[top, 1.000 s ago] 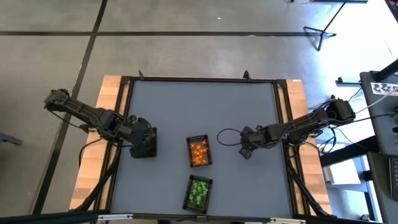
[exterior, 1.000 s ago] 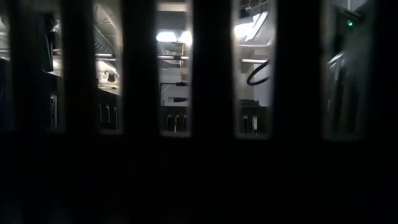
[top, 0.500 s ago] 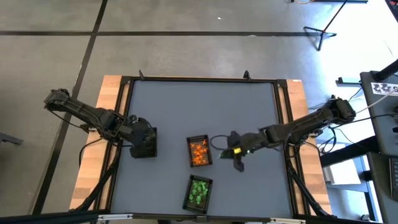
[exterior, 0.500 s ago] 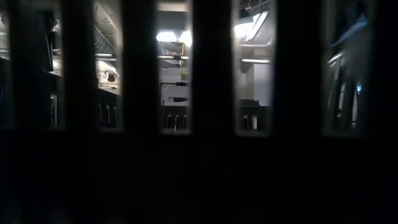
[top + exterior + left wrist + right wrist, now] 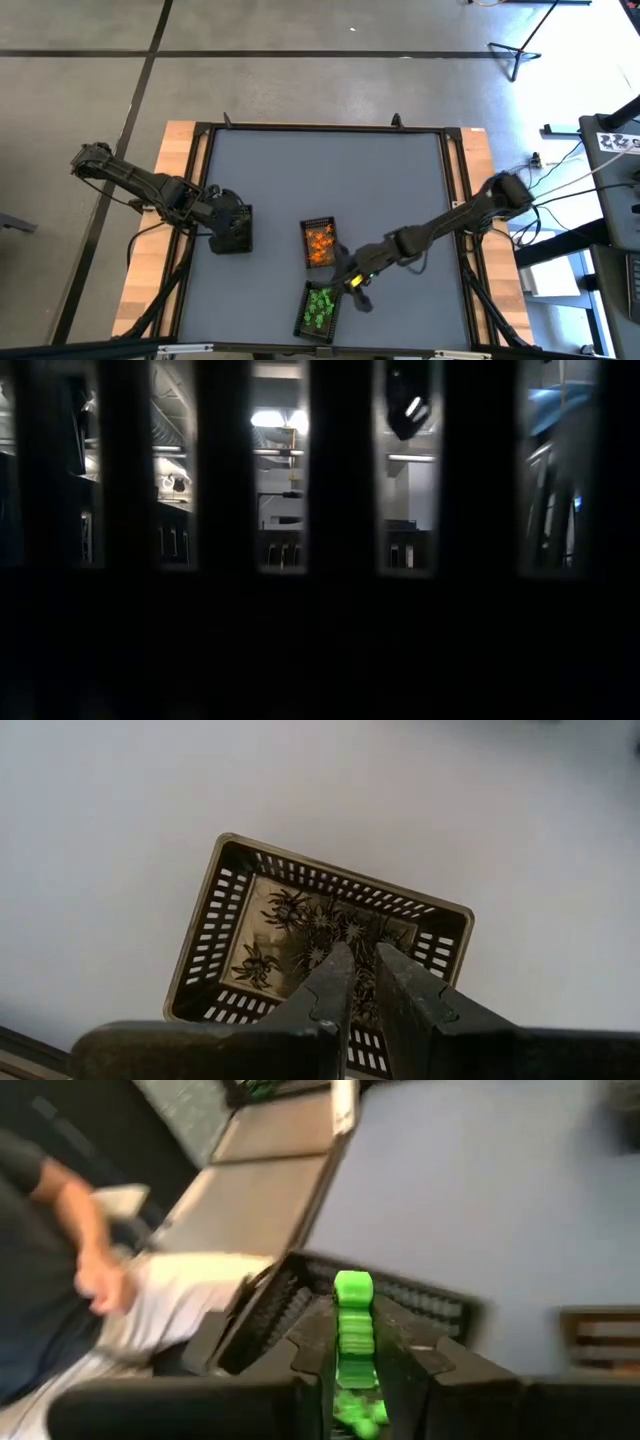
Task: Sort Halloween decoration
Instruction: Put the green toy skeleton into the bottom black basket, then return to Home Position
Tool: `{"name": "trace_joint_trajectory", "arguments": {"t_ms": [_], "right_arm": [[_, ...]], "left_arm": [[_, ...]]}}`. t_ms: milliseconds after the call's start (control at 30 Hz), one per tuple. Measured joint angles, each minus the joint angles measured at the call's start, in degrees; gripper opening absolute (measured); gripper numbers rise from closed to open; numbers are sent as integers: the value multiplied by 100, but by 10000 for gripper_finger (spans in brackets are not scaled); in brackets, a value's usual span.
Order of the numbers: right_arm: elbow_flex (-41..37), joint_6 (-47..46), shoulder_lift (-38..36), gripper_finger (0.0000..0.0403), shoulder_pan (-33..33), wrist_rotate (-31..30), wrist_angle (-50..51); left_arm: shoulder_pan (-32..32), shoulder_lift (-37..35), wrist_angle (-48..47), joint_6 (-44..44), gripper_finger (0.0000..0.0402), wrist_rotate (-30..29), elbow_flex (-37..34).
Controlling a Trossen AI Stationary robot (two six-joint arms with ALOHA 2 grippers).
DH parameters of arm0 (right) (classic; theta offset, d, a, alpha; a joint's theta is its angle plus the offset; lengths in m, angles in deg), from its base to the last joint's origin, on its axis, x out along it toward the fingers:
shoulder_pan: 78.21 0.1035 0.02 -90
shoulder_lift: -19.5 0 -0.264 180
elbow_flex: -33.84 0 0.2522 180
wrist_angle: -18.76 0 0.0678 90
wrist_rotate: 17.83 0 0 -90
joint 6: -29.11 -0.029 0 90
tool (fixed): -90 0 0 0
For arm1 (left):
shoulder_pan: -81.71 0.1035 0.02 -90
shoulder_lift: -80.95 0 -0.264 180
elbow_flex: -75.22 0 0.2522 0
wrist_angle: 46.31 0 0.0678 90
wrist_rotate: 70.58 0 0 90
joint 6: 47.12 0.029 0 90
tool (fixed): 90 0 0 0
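Note:
Orange trinkets fill a small dark tray (image 5: pixel 320 243) at the table's middle. Green ones fill a second tray (image 5: pixel 320 308) near the front edge. My right gripper (image 5: pixel 355 285) hangs between these two trays, shut on a bright green trinket (image 5: pixel 353 1295). The green tray's slotted wall (image 5: pixel 420 1308) lies just beyond its fingers. My left gripper (image 5: pixel 365 960) hovers at the table's left, shut and holding nothing, over a third tray (image 5: pixel 320 930) with black spider trinkets (image 5: pixel 285 908) on its floor. My right gripper pinches the green trinket between its two fingers. The piece's lower part (image 5: pixel 353 1355) sits in the gap, and its rounded end sticks out past the fingertips (image 5: pixel 395 1330). The fingers slant down toward the near left. The trinket is lifted clear of the table.
Bare grey table (image 5: pixel 320 170) spreads behind the trays and to the right. A person's arm (image 5: pixel 85 1270) shows beyond the near edge in the right wrist view. A slotted dark wall (image 5: pixel 225 560) blocks the low view, and one slot shows part of an arm (image 5: pixel 408 405).
My right gripper has left the table's right middle with a green trinket. It has risen and swung toward the left and near edges, to the gap between the orange and green trays. Its fingers have tipped from pointing down toward level.

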Motion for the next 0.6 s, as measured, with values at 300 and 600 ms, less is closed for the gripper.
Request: {"name": "trace_joint_trajectory", "arguments": {"t_ms": [300,600], "right_arm": [[1006,44,1068,100,61,674,727],[1301,603,571,141,-73,-431,2176]], "left_arm": [[0,0,3,0,39,1,0],[0,-2,-2,0,39,-3,0]]}}
